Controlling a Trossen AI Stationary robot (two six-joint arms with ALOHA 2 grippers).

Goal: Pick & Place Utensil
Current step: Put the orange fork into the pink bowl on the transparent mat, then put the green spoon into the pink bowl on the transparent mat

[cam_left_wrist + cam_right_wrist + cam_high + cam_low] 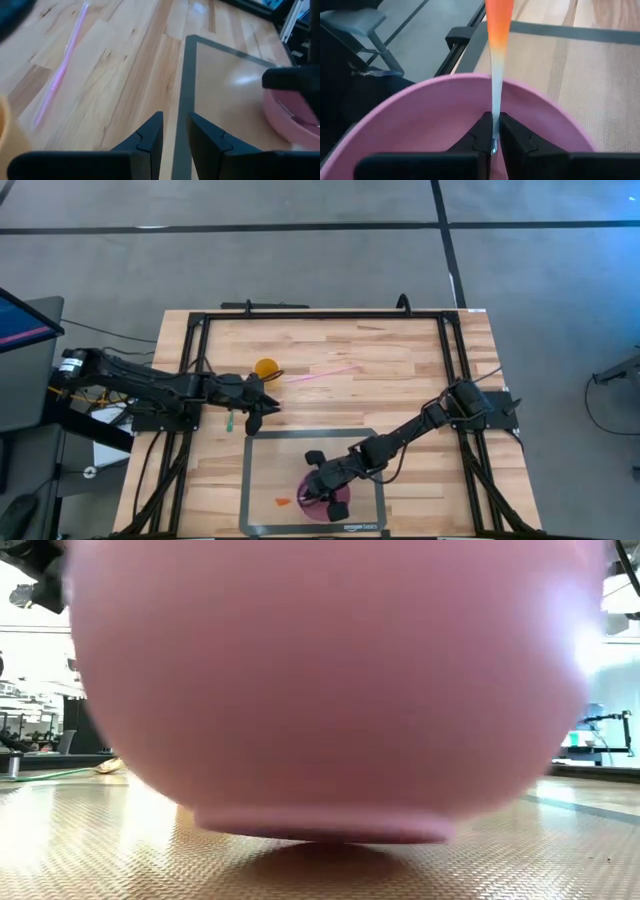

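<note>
A pink bowl stands on its foot on a grey mat at the table's near edge. My right gripper hovers over the bowl's inside, shut on a thin utensil that is clear at one end and orange at the other. The orange end juts past the bowl's rim toward the table's left. My left gripper waits over bare wood by the mat's far left corner, its fingers slightly open and holding nothing. My right gripper pinches the utensil's clear end between its two fingers. It comes slanting down from the table's right. The utensil runs straight on from the fingertips, over the bowl's rim, to its orange end, lifted clear of bowl and mat.
On the wood lie a long pink straw-like stick, a yellow-orange round thing and a small green thing near my left gripper. A black frame runs round the table. The mat's far left part is bare.
</note>
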